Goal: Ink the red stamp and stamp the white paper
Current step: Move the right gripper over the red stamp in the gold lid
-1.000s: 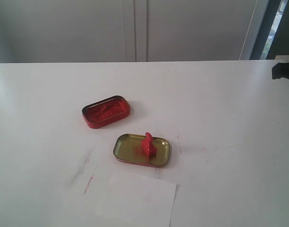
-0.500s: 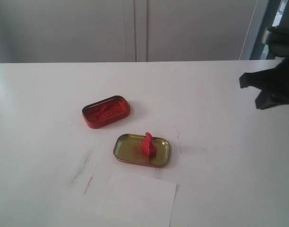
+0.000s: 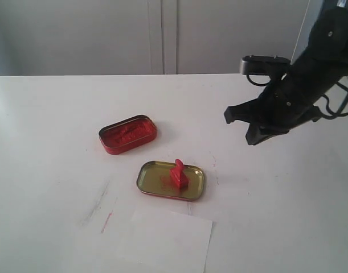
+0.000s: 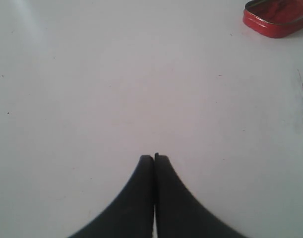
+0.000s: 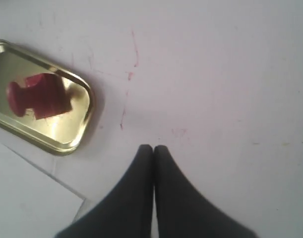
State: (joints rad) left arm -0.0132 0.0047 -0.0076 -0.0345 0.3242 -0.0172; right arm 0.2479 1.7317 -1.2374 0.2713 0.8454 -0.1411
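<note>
Exterior view: one red stamp (image 3: 177, 173), one white paper (image 3: 165, 242), one gold tin lid (image 3: 151, 177), one red ink tin (image 3: 131, 145), one pincer in sight. Red stamp stands handle-up inside the gold tin lid, mid surface (image 3: 287, 199). Red ink tin sits open at 10 o'clock from the lid, apart from it. White paper lies flat at 6 o'clock from the lid, just beside it; can't tell if they touch. Red smear marks (image 3: 108, 219) on the surface at 8 o'clock from the lid. Right pincer (image 3: 242, 122) hangs above the surface, holding nothing and touching nothing. Red stamp is at about 8 o'clock from it, well apart.

Left wrist view: one left pincer (image 4: 154, 157), fingers pressed together, nothing between them, over bare surface (image 4: 116, 89). One red ink tin (image 4: 277, 25), partly cut off by the frame edge, well apart from the tips. Stamp and paper out of frame.

Right wrist view: one right pincer (image 5: 153, 148), fingers closed tight, empty. One red stamp (image 5: 39, 96) in the gold tin lid (image 5: 67, 126), off to the side of the tips and apart. One white paper (image 5: 27, 198) corner just beside the lid. Thin red marks (image 5: 129, 94) on the surface between lid and pincer tips.
</note>
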